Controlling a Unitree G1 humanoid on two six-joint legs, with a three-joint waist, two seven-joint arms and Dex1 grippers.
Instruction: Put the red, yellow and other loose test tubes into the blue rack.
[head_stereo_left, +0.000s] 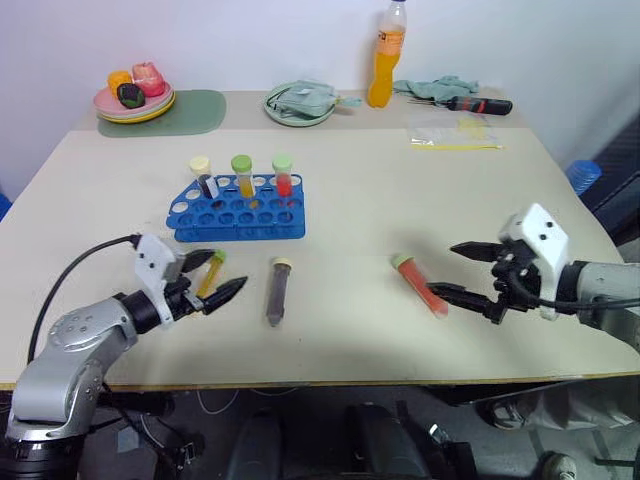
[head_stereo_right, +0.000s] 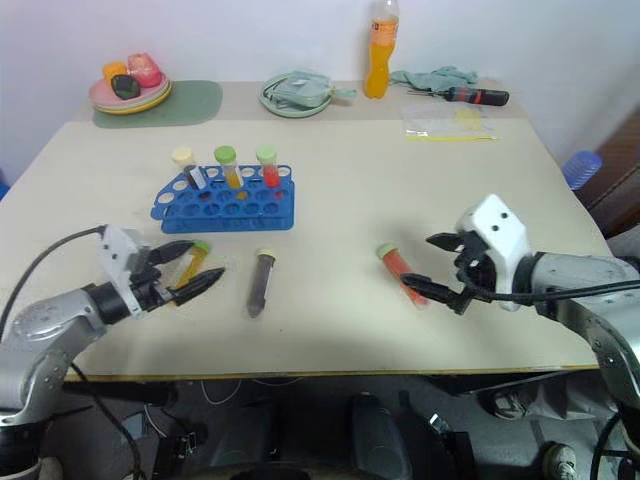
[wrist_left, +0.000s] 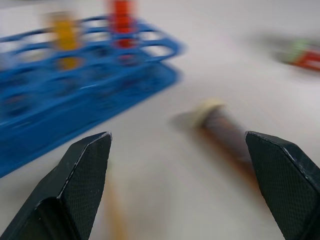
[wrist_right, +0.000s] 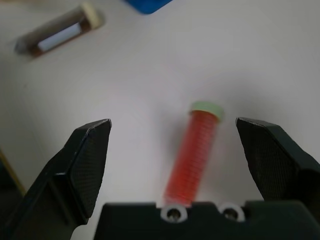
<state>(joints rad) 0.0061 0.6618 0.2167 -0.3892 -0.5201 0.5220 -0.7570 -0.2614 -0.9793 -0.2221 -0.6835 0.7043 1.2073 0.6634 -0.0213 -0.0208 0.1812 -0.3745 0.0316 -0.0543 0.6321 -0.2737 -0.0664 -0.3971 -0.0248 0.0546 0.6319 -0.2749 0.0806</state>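
The blue rack (head_stereo_left: 238, 215) stands left of centre on the table, with three capped tubes upright in its back row. Three loose test tubes lie in front of it. The yellow one with a green cap (head_stereo_left: 209, 276) lies between the fingers of my left gripper (head_stereo_left: 228, 270), which is open above the table. The dark brown one with a cream cap (head_stereo_left: 278, 291) lies just to the right of that gripper. The red one with a green cap (head_stereo_left: 421, 285) lies under my right gripper (head_stereo_left: 441, 268), which is open; the red tube (wrist_right: 196, 154) sits in line between that gripper's fingers.
Along the back edge stand a stack of plates with toy food (head_stereo_left: 134, 96) on a green mat, a green plate (head_stereo_left: 300, 104) holding a cloth item, an orange drink bottle (head_stereo_left: 385, 58), a teal cloth and a screwdriver (head_stereo_left: 482, 104). A clear plastic bag (head_stereo_left: 452, 134) lies back right.
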